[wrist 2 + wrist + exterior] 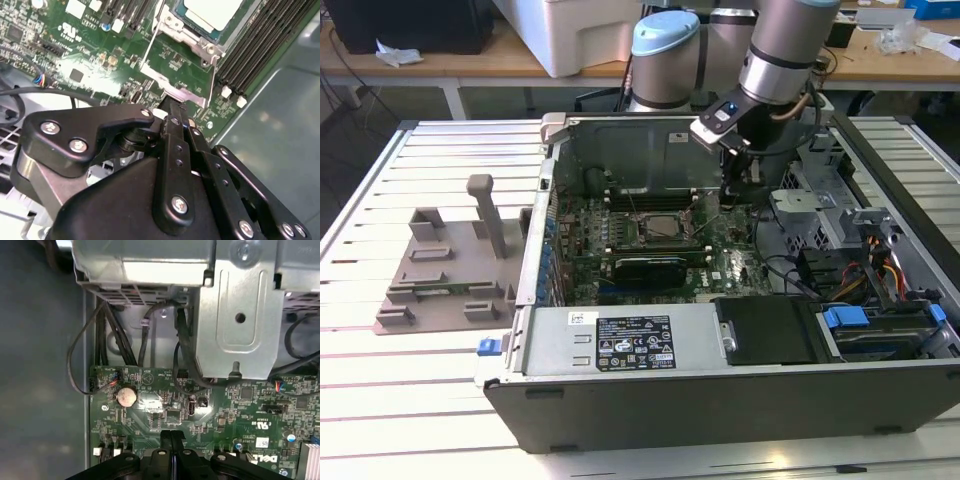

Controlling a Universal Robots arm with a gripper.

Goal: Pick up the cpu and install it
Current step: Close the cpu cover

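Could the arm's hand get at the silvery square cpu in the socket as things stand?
Probably yes: the silvery square cpu lies uncovered in its metal-framed socket, near the shut black hand; nothing stands between them.

Arm (pixel 785 45) upper right of exterior view, wrist angled down; gripper (pixel 737 190) pointing down, fingers (pixel 166 440) pressed together.

Cpu (pixel 212 11), flat square chip, silvery top, thin pale edge, lying level inside the metal-framed socket (pixel 192 45)
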